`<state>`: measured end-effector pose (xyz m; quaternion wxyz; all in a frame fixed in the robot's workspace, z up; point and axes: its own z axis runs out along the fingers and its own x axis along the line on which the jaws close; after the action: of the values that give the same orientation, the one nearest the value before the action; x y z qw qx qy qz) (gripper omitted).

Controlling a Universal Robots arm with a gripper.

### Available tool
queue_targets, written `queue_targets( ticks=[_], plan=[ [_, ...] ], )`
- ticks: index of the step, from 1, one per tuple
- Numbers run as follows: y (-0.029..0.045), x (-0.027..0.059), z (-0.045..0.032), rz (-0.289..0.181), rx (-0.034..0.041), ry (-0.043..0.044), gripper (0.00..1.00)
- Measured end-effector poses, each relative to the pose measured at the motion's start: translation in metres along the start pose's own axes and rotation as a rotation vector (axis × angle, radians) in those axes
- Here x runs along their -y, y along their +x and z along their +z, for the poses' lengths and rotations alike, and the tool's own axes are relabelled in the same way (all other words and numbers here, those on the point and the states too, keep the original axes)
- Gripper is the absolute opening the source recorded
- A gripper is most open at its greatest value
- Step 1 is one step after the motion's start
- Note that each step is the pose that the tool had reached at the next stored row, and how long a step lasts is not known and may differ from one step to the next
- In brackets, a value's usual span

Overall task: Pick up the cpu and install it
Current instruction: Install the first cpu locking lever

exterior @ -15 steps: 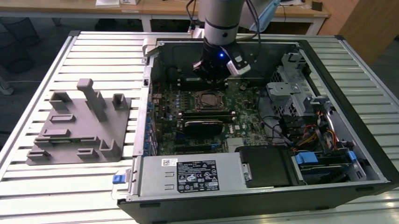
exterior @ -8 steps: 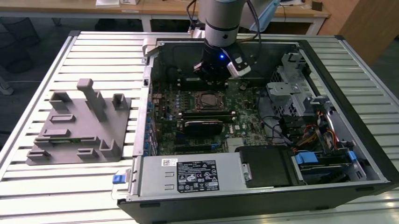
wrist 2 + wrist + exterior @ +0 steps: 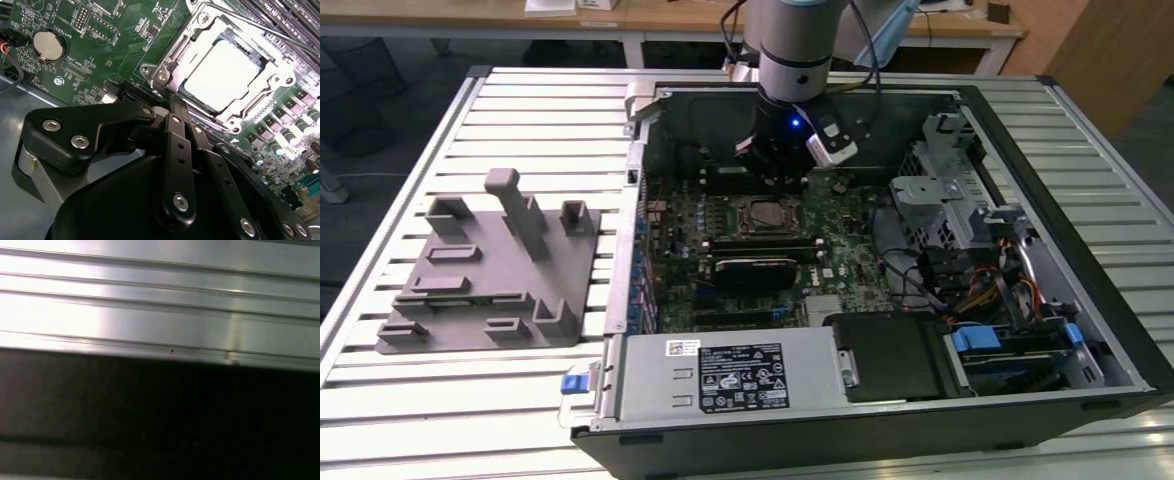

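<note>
A: Identify the largest items first.

B: A slatted metal table carries an open computer case lying on its side. The case's near wall runs off the lower edge of the exterior view. On the table at the exterior view's left sits a grey fixture with upright posts, well apart from the arm.

A: What is inside the case?

B: A green motherboard covers the floor. A power supply occupies the near side, with a black drive bay just beside it. A tangle of cables toward the exterior view's right hides the parts under it.

A: Position of the arm?

B: The arm descends from above; its upper part is cut off by the frame. The gripper hangs inside the case over the motherboard's far portion, close to the socket.

A: Finger state?

B: Fully shut, holding nothing. In the second wrist view the black linkage bars fill the foreground.

A: Location of the cpu?

B: The cpu lies flat in the socket, framed by the metal retention bracket. Glare washes out its top surface, so no marking is readable. It is apart from the gripper.

A: Smaller parts?

B: A round coin battery sits on the board, well apart from the socket. The first wrist view gives bright metal slats above a dark band that cannot be made out.
</note>
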<state>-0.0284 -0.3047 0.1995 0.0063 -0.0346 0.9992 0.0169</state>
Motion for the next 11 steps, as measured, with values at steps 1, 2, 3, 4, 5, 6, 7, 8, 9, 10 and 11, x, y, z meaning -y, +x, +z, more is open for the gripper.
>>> queue_targets(
  ticks=[1, 2, 3, 4, 5, 6, 7, 8, 9, 10, 11],
  plan=[
    [0.0000, 0.0000, 0.0000, 0.000, 0.0000, 0.0002, 0.11],
    [0.0000, 0.0000, 0.0000, 0.000, 0.0001, 0.0002, 0.11],
    [0.0000, 0.0000, 0.0000, 0.000, 0.0001, 0.0002, 0.11],
    [0.0000, 0.0000, 0.0001, 0.000, 0.0001, 0.0003, 0.11],
    [-0.0001, -0.0001, 0.0003, 0.000, 0.0002, 0.0011, 0.11],
    [-0.0001, -0.0001, 0.0005, 0.000, 0.0000, 0.0036, 0.11],
    [-0.0001, 0.0000, 0.0009, 0.000, -0.0004, 0.0079, 0.11],
    [-0.0002, -0.0001, 0.0014, 0.000, -0.0008, 0.0137, 0.11],
    [-0.0003, -0.0002, 0.0020, 0.000, -0.0012, 0.0190, 0.11],
    [-0.0003, -0.0003, 0.0026, 0.000, -0.0017, 0.0248, 0.11],
    [-0.0004, -0.0005, 0.0031, 0.000, -0.0022, 0.0301, 0.11]
  ],
)
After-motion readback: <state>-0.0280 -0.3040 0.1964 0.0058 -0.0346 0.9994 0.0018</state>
